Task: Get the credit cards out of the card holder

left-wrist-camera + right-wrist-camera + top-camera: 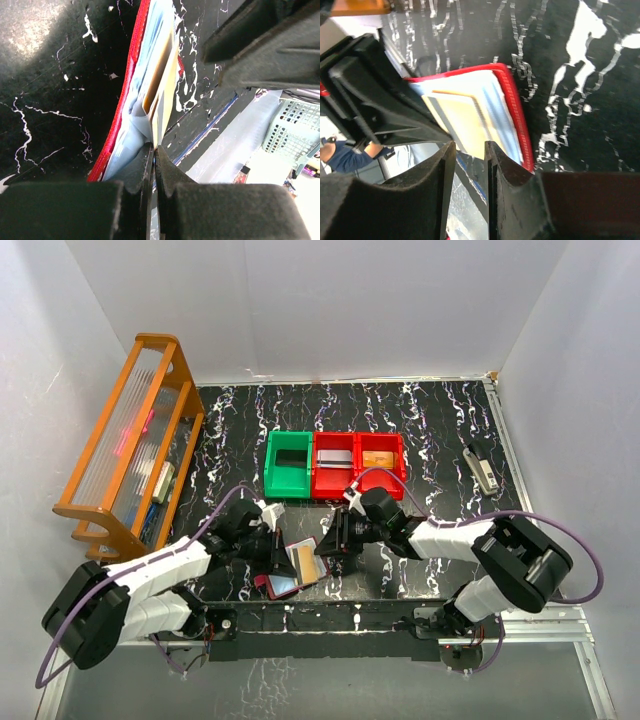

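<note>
At the near edge of the black marbled table (440, 420), the card holder (281, 585) is laid open, its red cover underneath and its pale bluish sleeves facing up. It is found between the two arms, just ahead of their bases.

The left gripper (153, 152) is pressed together on the edge of a clear sleeve, so that the card holder (119, 127) is pinned at its near end. A tan credit card (167, 82) is seen standing partly out of that sleeve, and a darker gold card edge is seen tucked behind it.

From the other side, the right gripper (469, 147) is held with its jaws a narrow gap apart. The free edge of the tan credit card (460, 122) lies just in front of that gap. Whether it is touched by the fingers cannot be told. The card is still partly lodged in the sleeve of the card holder (496, 102). In the top view the same card (303, 560) is seen between the left gripper (274, 552) and the right gripper (322, 543).

Farther back, three open bins are set in a row, touching. A green bin (272, 468) is placed on the left. A brownish-grey card is held in the middle red bin (333, 483), and a gold card in the right red bin (381, 482).

At the left, an orange rack (150, 345) with ribbed clear panels is stood; small items inside it cannot be made out. A stapler (482, 468) is laid near the right edge.
</note>
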Robot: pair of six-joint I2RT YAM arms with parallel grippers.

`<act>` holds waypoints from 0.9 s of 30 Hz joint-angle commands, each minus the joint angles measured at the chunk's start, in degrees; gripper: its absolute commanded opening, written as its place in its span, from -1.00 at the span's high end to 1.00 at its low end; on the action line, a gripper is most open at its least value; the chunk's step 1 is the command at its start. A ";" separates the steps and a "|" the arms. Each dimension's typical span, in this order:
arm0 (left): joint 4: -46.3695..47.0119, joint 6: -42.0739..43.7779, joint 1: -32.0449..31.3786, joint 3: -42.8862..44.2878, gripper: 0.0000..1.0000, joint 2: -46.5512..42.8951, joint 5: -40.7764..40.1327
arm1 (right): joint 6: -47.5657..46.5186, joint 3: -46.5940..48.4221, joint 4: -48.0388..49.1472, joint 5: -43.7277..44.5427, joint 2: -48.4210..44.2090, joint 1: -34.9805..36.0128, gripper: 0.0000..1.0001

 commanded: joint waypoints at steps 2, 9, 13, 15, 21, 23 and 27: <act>2.19 1.74 0.42 3.26 1.00 2.25 3.91 | -3.87 0.46 7.66 -5.31 -0.90 0.56 0.43; 9.46 -0.20 0.51 3.42 1.00 4.33 7.09 | -4.33 0.20 8.47 -5.84 1.48 0.56 0.40; 12.67 -1.06 0.57 2.49 1.00 5.15 8.12 | -4.18 -0.59 6.32 -3.16 -0.50 0.56 0.33; 13.20 -1.03 0.62 2.25 1.00 5.61 8.41 | -4.27 -1.30 5.24 -1.85 -2.02 0.10 0.30; 14.45 -1.64 0.76 1.58 1.00 5.95 9.01 | -5.76 -2.40 3.92 -3.79 -3.51 -1.97 0.24; 14.53 -1.64 0.76 1.58 1.00 5.90 9.23 | -6.02 -2.54 4.73 -5.28 -3.29 -2.07 0.24; 14.88 -1.75 0.77 1.24 1.00 5.88 9.13 | -7.11 -2.01 4.19 -6.54 -2.36 -2.38 0.24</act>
